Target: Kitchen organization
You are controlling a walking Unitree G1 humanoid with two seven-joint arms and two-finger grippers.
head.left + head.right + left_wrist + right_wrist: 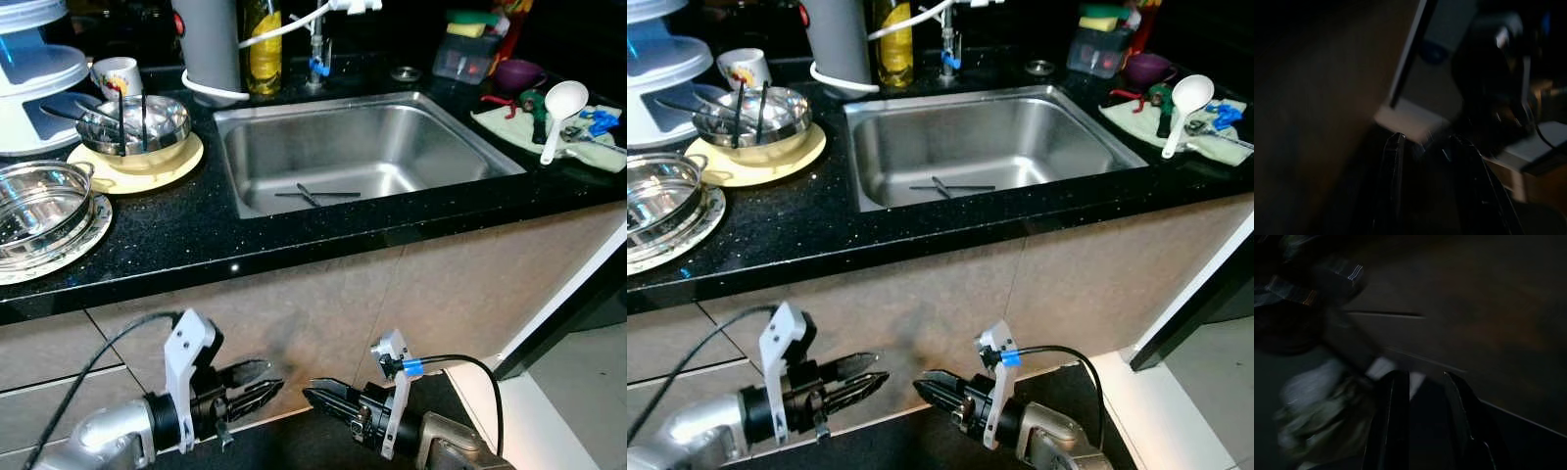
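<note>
A steel sink [431, 147] is set into the black counter [196, 240], and two dark chopsticks [318, 194] lie crossed on its bottom. Left of the sink, a steel bowl [147, 116] holding more dark sticks sits on a yellow plate [186, 162]. A steel strainer pot [39, 201] stands on a plate at the far left. Both arms hang low in front of the cabinet, below the counter edge. My left gripper [270, 377] and right gripper [310, 394] point at each other, each open with nothing between its fingers.
A white ladle [560, 106] and small tools lie on a cloth at the right. At the back stand a mug [116, 74], a grey canister [208, 44], a yellow bottle [264, 51], the tap [315, 54], a plastic box [466, 57] and a purple bowl [517, 73].
</note>
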